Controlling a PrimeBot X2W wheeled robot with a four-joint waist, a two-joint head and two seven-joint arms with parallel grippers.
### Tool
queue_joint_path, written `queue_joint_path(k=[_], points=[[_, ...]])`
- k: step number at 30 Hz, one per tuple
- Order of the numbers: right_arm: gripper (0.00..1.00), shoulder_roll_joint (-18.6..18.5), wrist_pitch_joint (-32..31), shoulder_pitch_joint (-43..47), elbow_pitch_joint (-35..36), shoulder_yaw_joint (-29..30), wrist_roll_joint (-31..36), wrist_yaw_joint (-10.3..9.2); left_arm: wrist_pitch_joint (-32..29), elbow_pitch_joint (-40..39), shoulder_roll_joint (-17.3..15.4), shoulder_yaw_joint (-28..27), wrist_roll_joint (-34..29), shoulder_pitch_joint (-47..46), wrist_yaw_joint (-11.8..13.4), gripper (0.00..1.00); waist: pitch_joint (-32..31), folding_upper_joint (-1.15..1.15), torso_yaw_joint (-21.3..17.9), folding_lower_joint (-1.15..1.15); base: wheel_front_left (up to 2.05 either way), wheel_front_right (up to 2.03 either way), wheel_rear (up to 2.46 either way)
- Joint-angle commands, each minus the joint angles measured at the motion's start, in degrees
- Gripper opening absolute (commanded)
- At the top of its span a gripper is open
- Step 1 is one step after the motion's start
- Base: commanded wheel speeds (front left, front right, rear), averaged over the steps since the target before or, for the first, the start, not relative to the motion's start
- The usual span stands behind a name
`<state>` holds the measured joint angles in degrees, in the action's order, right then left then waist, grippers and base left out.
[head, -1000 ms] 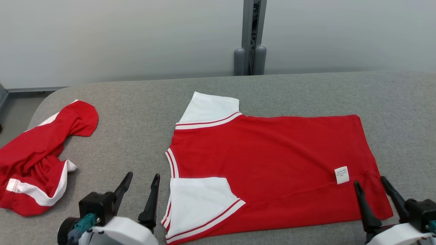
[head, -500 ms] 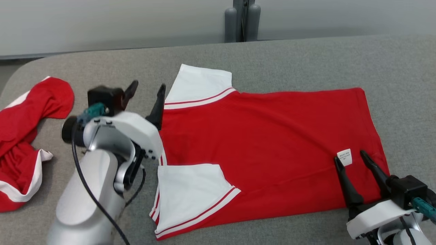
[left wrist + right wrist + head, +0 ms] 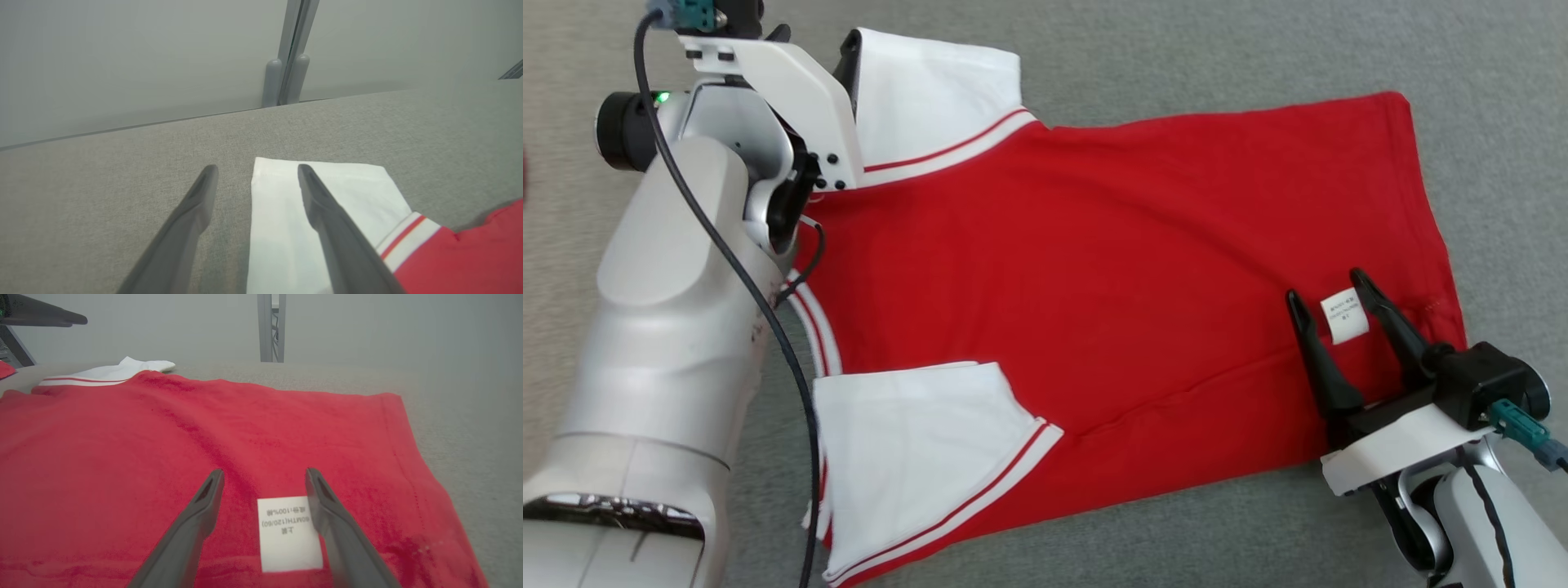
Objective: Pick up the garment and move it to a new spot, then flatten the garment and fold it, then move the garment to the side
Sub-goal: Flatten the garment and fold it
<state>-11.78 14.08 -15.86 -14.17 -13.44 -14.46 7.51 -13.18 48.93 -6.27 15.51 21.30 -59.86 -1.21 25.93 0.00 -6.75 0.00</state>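
Where the flat red, white-sleeved knit shirt [image 3: 1135, 245] bears a white rectangular tag [image 3: 290, 535], "60MTH(120/60)" and "100%" are legible. Spread wide, the right gripper [image 3: 264, 471] straddles it; the left gripper [image 3: 257, 167], likewise spread, straddles a sleeve [image 3: 282, 237] edge.

Seemingly a lab: bare partition panels [image 3: 122, 61], cloth-topped table [image 3: 102, 163].

A grey fabric surface [image 3: 1176, 49] is stretching back to a pale wall [image 3: 122, 61]. A grey post [image 3: 296, 32] is standing against that wall, two rounded stubs [image 3: 272, 81] flanking its foot.
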Motion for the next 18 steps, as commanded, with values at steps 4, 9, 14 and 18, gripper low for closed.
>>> queue_joint_path(k=[4,9,14,18], points=[[1.0,-0.2,0.9,-2.1,-0.1,-0.6,-0.8,-0.03,-2.0,6.8,-1.0,0.6,-0.8,-5.5,0.3,1.0,4.1,0.0,-4.4,0.0,0.0,0.0,0.0],[1.0,-0.2,1.3,-2.9,0.8,-0.9,-1.0,-0.03,-2.5,13.2,-2.6,1.3,-1.7,-10.0,0.7,1.0,5.8,0.0,-6.6,0.0,0.0,0.0,0.0],[1.0,0.1,1.3,-2.5,2.2,-0.1,-1.0,-0.04,-2.7,17.9,-3.2,1.9,-1.9,-12.2,0.7,1.0,6.2,0.0,-7.7,0.0,0.0,0.0,0.0],[1.0,0.3,1.3,-2.1,2.9,0.0,-0.8,-0.03,-1.3,20.0,-3.1,2.2,-1.7,-13.1,0.1,0.98,6.2,0.0,-8.3,0.0,0.0,0.0,0.0]])
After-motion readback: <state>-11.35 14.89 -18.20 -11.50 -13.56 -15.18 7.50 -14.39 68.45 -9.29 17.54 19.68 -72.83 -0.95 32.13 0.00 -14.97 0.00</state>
